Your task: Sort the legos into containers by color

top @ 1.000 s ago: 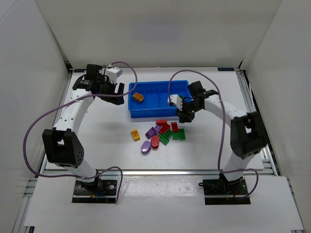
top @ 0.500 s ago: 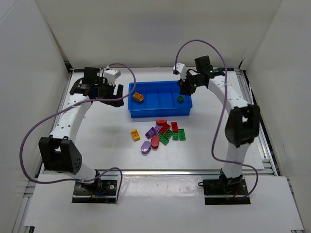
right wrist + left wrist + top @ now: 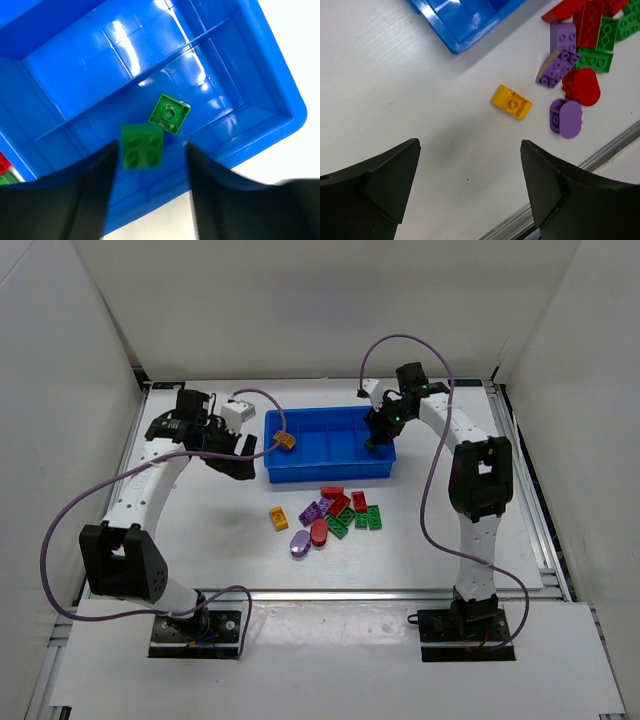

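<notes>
Now two green legos point(image 3: 170, 113) at tray point(image 3: 65, 65) end; one orange lego point(image 3: 284, 441) opposite.

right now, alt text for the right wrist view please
A green brick lies flat in a corner compartment of a blue tray, seen from above. A second, blurred green brick shows beside it, between the open dark jaws at the bottom. White table shows past the rim.
</notes>
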